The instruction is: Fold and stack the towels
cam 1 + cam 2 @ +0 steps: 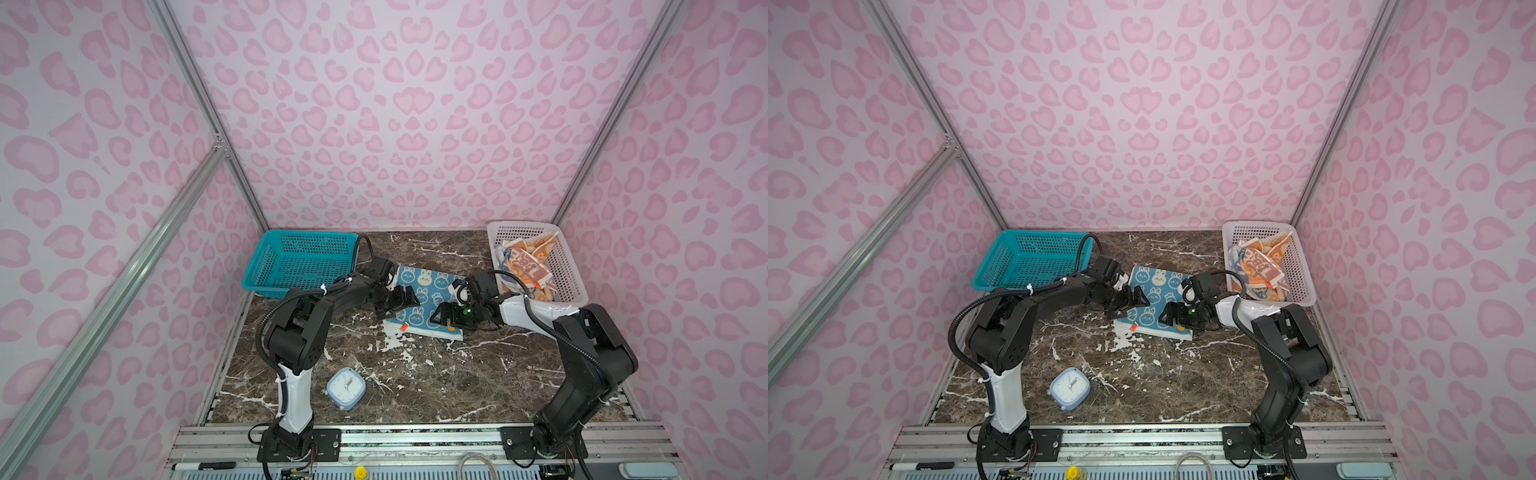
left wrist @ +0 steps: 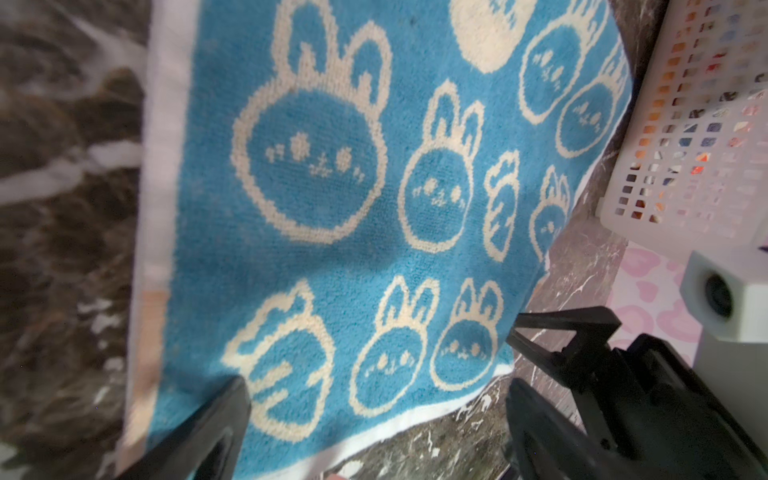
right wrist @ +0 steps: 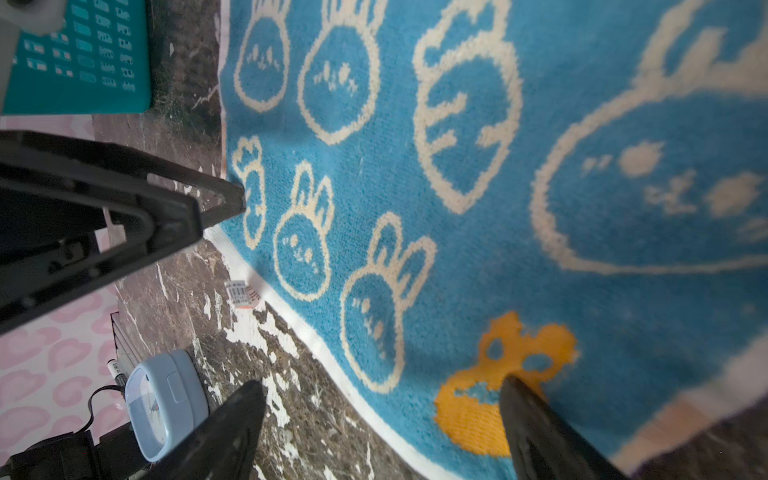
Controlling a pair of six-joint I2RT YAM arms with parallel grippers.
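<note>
1. Back left on counter (image 1: 415,374): teal basket (image 1: 291,266).
2. Left tool (image 1: 400,305): jaws spread wide, gripping nothing, at left edge of blue towel (image 1: 419,291).
3. Blue towel: lying mid-counter, between both tools.
4. Right tool (image 1: 440,316): jaws parted, nothing between them, at towel's near right corner.
5. Back right: white basket (image 1: 523,226) holding orange towel (image 1: 540,249) and striped towel (image 1: 525,266), both crumpled.

Towel (image 1: 424,286): blue, cream rabbit outlines, white border, one orange motif.
Mesh basket (image 1: 266,266) left of towel: teal.
Cloths (image 1: 525,259) right of towel: orange, cream, perhaps blue-grey.
Tabletop (image 1: 457,374): brown marble.
</note>
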